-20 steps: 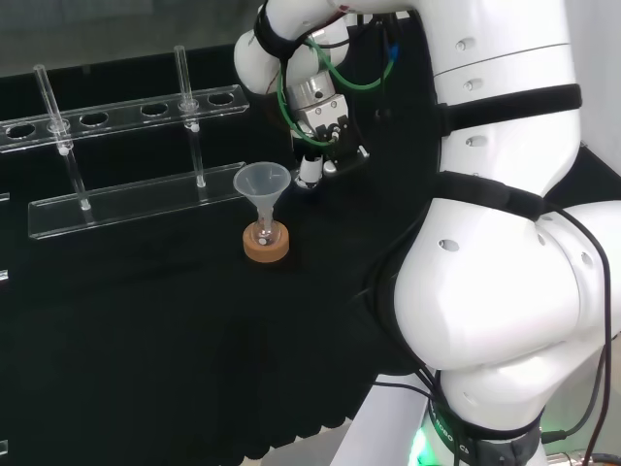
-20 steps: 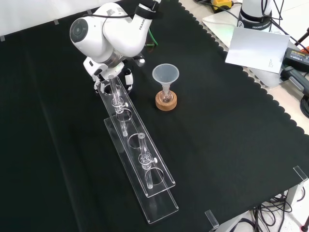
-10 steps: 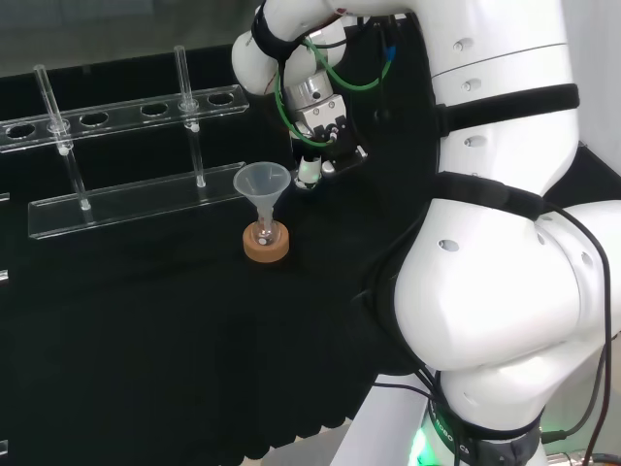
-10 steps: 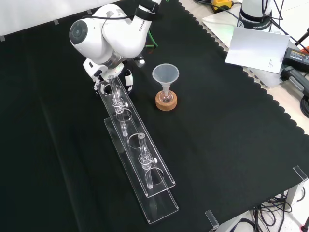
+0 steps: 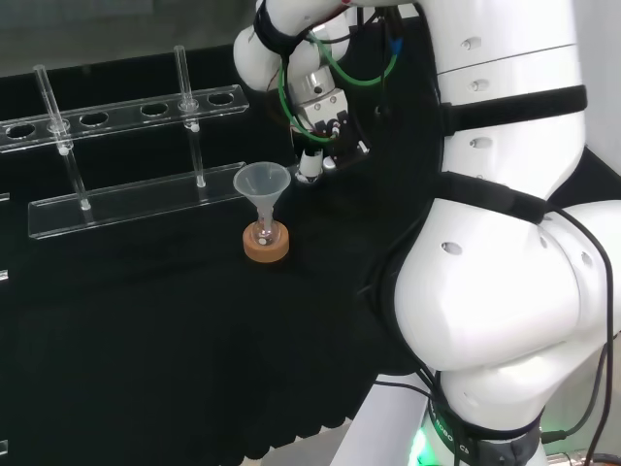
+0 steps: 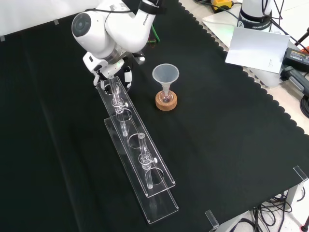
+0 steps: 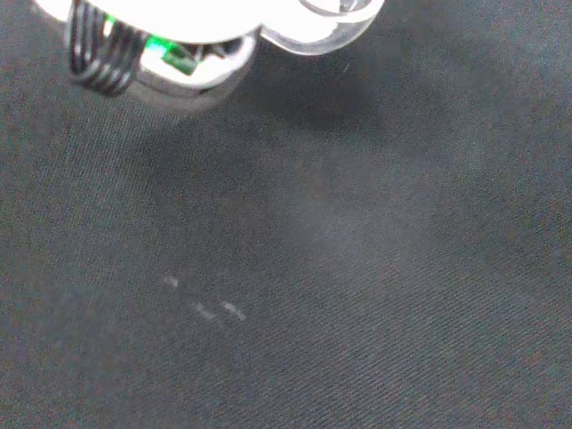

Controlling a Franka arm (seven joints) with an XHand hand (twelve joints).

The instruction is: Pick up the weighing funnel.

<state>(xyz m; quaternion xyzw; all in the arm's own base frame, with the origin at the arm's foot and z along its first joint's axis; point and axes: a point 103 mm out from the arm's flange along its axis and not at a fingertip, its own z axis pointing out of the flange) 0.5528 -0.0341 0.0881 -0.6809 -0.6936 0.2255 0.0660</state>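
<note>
The hand (image 5: 309, 167) hangs low over the black cloth at the end of the white arm, just right of the rack's end and behind the big funnel in the head view. In the front view the hand (image 6: 126, 77) sits under the arm's round link, at the top end of the rack. The wrist view looks onto bare cloth with a few pale specks, with a blurred white part of the hand (image 7: 179, 13). Beside it is a clear rounded rim (image 7: 317, 36); I cannot tell whether that is the weighing funnel or whether it is held.
The big funnel (image 5: 262, 183) stands mouth up in a small flask on a cork ring (image 5: 266, 249), also seen in the front view (image 6: 165, 75). A long clear tube rack (image 6: 137, 154) with upright tubes runs from the hand toward the cloth's near edge.
The arm and hand have risen a little over the cloth. The funnel and rack have not moved.
</note>
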